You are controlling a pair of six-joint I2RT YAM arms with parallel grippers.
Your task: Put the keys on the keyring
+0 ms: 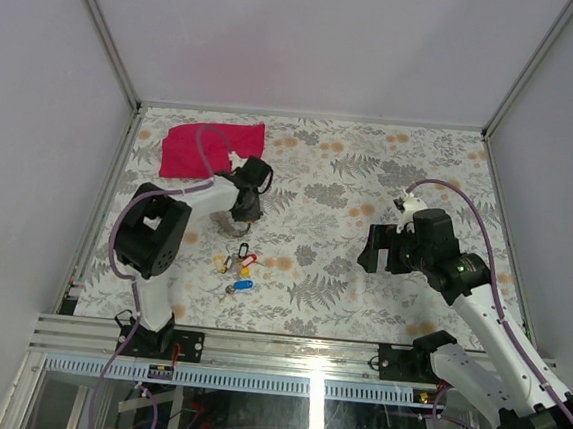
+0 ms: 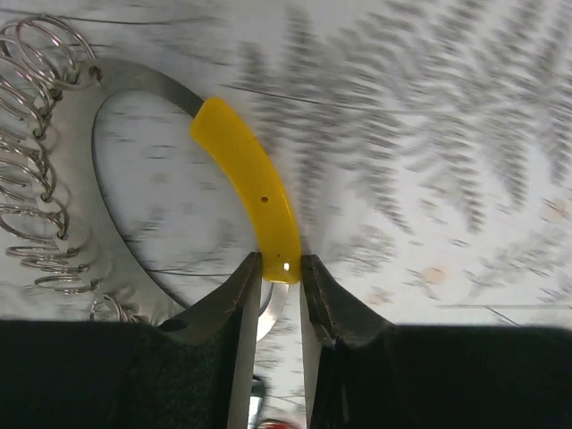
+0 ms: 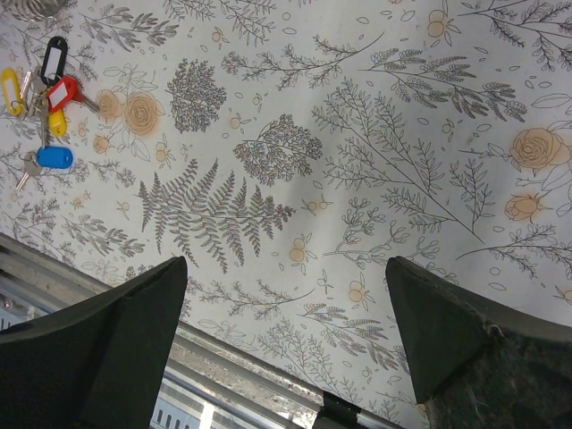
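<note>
We find the keyring [image 2: 250, 179], a thin flat grey metal ring with a curved yellow sleeve over part of its band, held just above the white tabletop printed with grey ferns and orange flowers [image 1: 371, 172]. Loose silvery wire coils [image 2: 31, 161] sit against the ring's left side in the left wrist view. The left gripper [image 2: 281, 268] points down at a tilt onto it. Its two dark fingers [image 2: 241, 304] are drawn close together, and the lower end of the yellow sleeve is pinched between their tips. From above, the left gripper [image 1: 244, 214] covers part of the ring, so we can only partly make it out in that view.

Just on the near side of that gripper lie the keys [image 1: 239, 268], small metal keys with plastic tags, in a loose cluster. The black tag [image 3: 54, 58] is farthest from the table's near edge, with the red tag [image 3: 61, 92] next to it. The yellow tag [image 3: 12, 91] is off to one side and the blue tag [image 3: 54, 157] is nearest the metal rail. We cannot tell whether any key touches the ring.

The right gripper [image 3: 286, 340] hangs above bare tabletop well apart from the keys, its fingers spread wide with nothing between them. A crumpled red cloth [image 1: 212, 148] lies at the far left of the table, beyond the left arm.
</note>
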